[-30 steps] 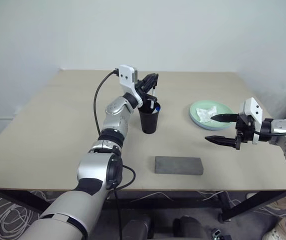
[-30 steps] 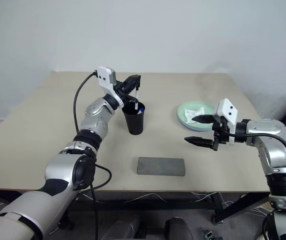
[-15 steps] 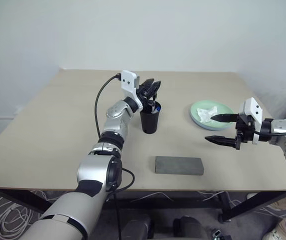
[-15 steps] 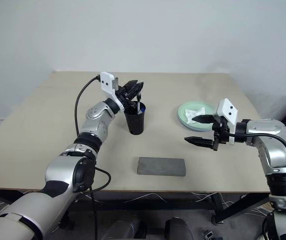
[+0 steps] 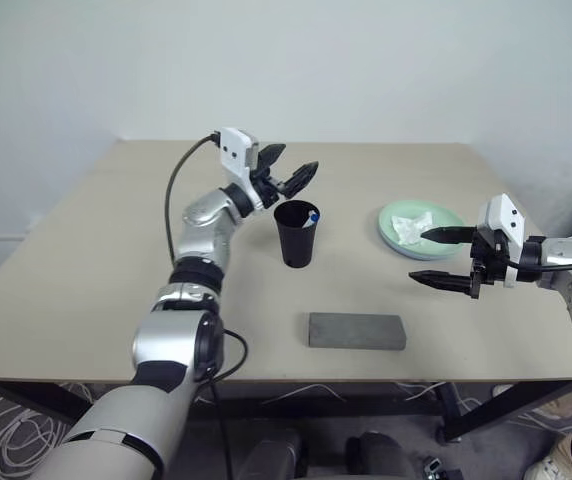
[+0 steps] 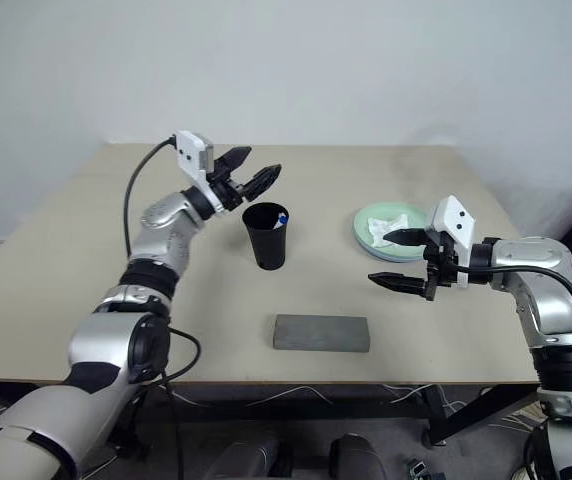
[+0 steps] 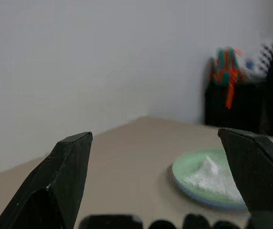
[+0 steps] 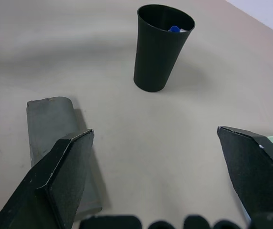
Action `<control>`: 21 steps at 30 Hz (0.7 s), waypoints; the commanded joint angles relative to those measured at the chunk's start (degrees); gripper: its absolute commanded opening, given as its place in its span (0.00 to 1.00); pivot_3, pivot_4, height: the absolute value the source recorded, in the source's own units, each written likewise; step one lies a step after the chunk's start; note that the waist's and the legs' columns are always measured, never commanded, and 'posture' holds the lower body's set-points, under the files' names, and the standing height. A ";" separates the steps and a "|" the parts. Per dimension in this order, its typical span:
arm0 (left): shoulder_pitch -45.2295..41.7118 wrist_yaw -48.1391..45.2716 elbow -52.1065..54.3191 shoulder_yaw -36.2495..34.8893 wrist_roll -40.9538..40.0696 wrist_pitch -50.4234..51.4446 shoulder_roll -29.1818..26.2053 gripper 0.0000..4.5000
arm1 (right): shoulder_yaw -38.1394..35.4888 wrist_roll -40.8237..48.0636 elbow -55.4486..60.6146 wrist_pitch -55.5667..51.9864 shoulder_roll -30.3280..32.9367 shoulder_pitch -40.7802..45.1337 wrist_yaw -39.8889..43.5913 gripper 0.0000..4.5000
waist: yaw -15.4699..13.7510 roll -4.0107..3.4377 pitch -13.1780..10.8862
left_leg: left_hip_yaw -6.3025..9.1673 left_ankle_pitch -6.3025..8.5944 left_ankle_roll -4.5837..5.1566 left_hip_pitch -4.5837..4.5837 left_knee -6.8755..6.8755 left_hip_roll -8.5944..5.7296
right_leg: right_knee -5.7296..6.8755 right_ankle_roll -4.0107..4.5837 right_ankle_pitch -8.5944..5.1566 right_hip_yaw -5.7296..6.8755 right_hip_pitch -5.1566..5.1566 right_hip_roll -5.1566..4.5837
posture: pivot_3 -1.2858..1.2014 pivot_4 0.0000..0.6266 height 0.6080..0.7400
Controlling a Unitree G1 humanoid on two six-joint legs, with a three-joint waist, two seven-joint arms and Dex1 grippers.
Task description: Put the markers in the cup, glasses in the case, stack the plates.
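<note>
The left gripper (image 5: 292, 172) hangs with its two black fingers spread wide and empty, just above and to the left of the black cup (image 5: 297, 234), which stands upright on the tan table (image 5: 116, 260) with a blue-capped marker (image 5: 312, 215) showing inside its rim. The right gripper (image 5: 437, 257) is likewise spread wide and empty, with the stacked plates (image 5: 418, 225), pale green on top and holding a crumpled white tissue (image 5: 409, 224), just beyond its upper finger. The closed grey case (image 5: 356, 331) lies flat near the table's front edge, nearer than the cup and to the left of the right gripper.
</note>
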State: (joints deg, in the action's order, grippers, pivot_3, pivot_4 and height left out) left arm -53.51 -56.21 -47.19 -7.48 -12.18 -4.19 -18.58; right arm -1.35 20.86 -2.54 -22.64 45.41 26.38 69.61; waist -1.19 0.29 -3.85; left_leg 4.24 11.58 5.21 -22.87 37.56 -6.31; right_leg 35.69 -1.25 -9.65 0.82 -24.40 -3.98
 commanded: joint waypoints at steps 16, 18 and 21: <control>38.99 -8.22 41.42 -8.39 -8.24 23.24 -28.77 1.00 | -0.36 3.05 3.99 -1.29 -3.51 -0.77 -1.55 1.00 | 0.67 -0.12 -0.06 | -0.35 0.01 0.01 0.15 -0.52 0.17 | -0.01 0.21 -0.13 -0.50 -0.06 -0.06 | 0.52 0.00 0.99; 42.57 -7.70 44.82 -10.13 -9.81 24.36 -28.81 1.00 | -1.77 4.58 5.09 -2.54 -2.98 -2.10 -1.43 1.00 | 0.66 -0.12 -0.06 | -0.43 0.01 0.01 0.17 -0.61 0.19 | -0.02 0.21 -0.13 -0.61 -0.14 -0.05 | 0.52 0.00 0.99; 45.85 -6.81 46.75 -12.10 -11.10 24.85 -28.88 1.00 | -4.26 6.84 7.12 -4.24 -2.06 -4.81 -1.74 1.00 | 0.63 -0.13 -0.07 | -0.43 0.01 0.01 0.15 -0.66 0.20 | -0.04 0.22 -0.15 -0.62 -0.19 -0.05 | 0.52 0.00 0.99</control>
State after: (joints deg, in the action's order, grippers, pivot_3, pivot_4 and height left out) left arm -7.44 -63.83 -3.03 -16.89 -21.48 20.46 -46.39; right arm -2.30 25.45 2.00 -26.36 41.96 21.49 67.99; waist -0.56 0.16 -3.92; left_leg 3.80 11.60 5.22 -22.71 36.90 -6.11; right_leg 35.65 -1.02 -9.82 0.21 -24.59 -4.03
